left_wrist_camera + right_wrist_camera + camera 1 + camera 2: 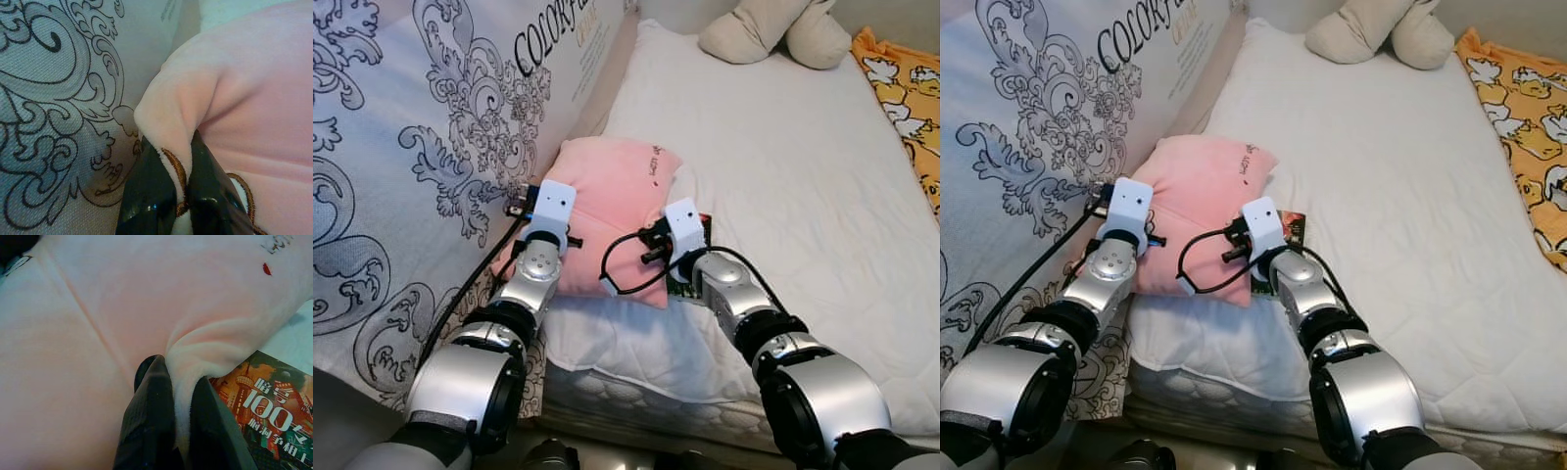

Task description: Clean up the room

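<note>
- A white mattress (783, 186) spreads out before me, bare across its middle.
- An upright mattress (401, 166) with black scrollwork and lettering stands along my left.
- A beige stuffed toy (773, 29) lies at the far end.
- An orange cartoon-print blanket (906, 98) hangs on my far right.

A white-sheeted bed (783, 166) fills the centre and right. A scroll-patterned mattress (421, 147) leans along the left. An orange printed blanket (906, 98) lies at the upper right.
</note>
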You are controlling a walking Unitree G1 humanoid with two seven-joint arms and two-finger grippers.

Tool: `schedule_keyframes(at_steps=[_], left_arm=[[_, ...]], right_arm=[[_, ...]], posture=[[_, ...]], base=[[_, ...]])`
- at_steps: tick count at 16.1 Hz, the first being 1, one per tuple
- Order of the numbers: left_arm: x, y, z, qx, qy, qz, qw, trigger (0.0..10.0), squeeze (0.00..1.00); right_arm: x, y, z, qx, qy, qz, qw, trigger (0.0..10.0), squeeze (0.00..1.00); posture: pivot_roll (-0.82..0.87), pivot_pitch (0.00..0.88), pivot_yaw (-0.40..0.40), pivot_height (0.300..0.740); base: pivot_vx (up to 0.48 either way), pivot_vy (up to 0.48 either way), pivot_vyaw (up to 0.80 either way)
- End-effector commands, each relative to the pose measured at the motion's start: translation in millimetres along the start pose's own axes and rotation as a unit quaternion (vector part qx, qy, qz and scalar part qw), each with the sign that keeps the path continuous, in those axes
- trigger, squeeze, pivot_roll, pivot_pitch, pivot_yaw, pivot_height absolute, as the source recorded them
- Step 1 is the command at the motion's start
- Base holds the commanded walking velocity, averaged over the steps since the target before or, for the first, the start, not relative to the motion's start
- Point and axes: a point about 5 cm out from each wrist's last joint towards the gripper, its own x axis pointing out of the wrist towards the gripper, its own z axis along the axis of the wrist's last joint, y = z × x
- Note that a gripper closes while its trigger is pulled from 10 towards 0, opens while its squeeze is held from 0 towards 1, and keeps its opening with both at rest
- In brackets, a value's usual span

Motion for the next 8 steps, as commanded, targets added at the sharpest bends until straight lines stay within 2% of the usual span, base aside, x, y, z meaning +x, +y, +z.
schedule_keyframes(at_steps=[1,2,5,6,8], left_arm=[[1.4,27.5,-8,-0.002,0.017,0.061,0.998,10.0,0.00],[1.8,31.7,-7,0.013,0.009,0.064,0.998,10.0,1.00],[2.8,35.2,-3,0.039,-0.007,0.061,0.997,10.0,1.00],[2.0,35.2,-5,0.073,-0.013,0.051,0.996,10.0,1.00],[0.0,35.1,-9,0.080,-0.011,0.045,0.996,10.0,1.00]], right_arm=[[-13.6,-16.9,-30,0.011,0.055,-0.045,0.997,10.0,0.00],[-13.1,-15.7,-30,0.020,0.051,-0.048,0.997,10.0,1.00],[-11.9,-11.0,-32,0.047,0.051,-0.046,0.997,10.0,1.00],[-12.2,-7.7,-36,0.070,0.052,-0.046,0.995,10.0,1.00],[-13.7,-5.5,-42,0.083,0.057,-0.047,0.994,10.0,1.00]], posture=[[-0.04,0.061,-0.039,0.740],[-0.04,0.054,-0.040,0.740],[-0.04,0.041,-0.045,0.740],[-0.03,0.034,-0.045,0.740],[-0.03,0.026,-0.049,0.740]], base=[[0.000,0.000,0.00],[0.000,0.000,0.00],[0.000,0.000,0.00],[0.000,0.000,0.00],[0.000,0.000,0.00]])
